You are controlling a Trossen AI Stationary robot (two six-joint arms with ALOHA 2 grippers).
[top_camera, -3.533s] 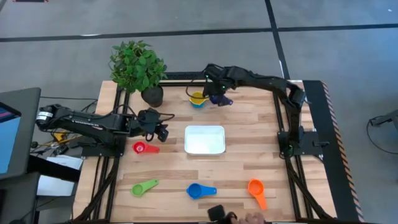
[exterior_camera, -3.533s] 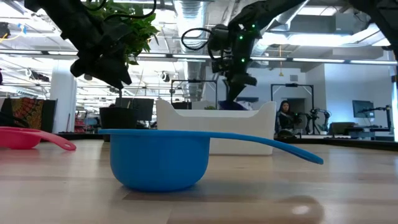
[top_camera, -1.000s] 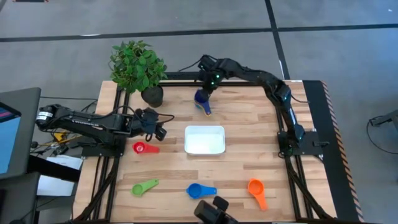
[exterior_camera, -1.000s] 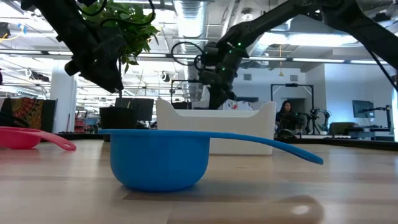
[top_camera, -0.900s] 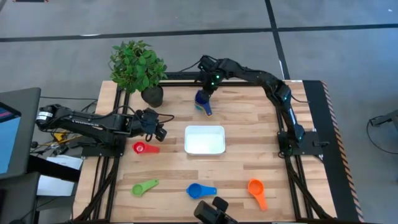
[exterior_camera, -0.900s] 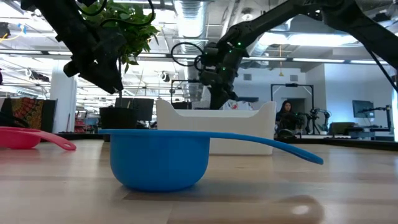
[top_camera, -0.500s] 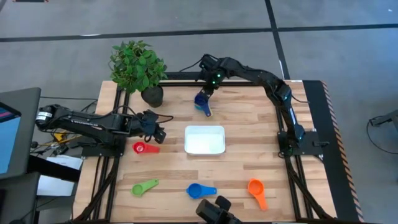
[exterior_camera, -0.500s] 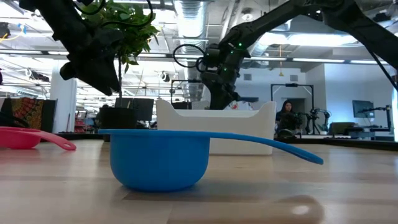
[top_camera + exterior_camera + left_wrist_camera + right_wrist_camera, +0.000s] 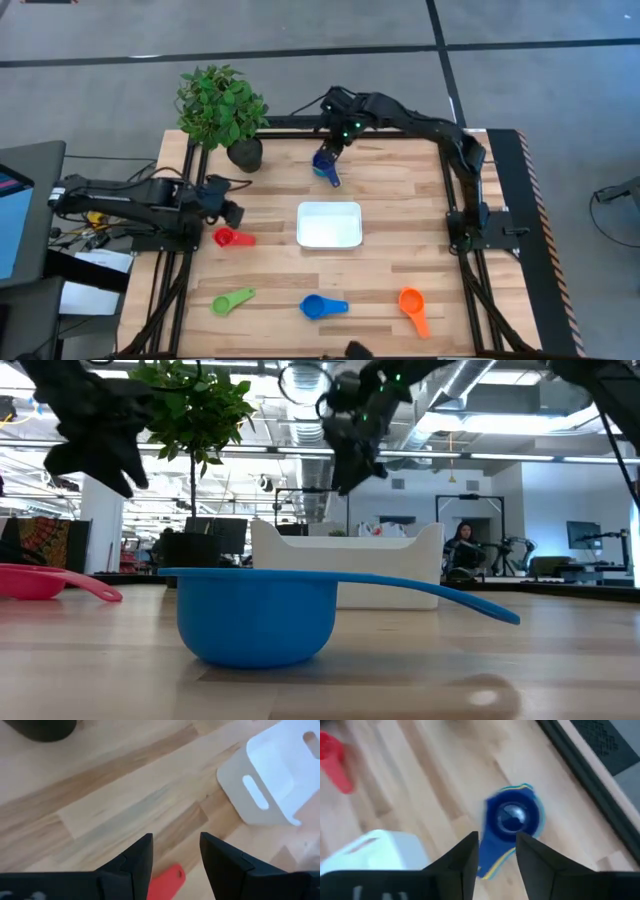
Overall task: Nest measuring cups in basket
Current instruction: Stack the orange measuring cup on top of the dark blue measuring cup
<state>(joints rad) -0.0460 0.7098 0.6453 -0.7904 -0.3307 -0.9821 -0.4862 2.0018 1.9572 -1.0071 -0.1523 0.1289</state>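
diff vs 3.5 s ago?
The right gripper set the navy cup into the stack behind the basket, let go and lifted, open. The left gripper pulled back toward the red cup. Green, blue and orange cups stayed put.

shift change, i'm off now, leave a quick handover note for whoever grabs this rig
Right gripper: open, empty, above the stacked navy, yellow and light blue plastic measuring cups at the far table edge.
Left gripper: open, empty, over the red cup.
White shallow basket: mid-table, nothing in it.
Green cup, blue cup, orange cup: loose along the near edge.
Left: nest all cups in the basket.
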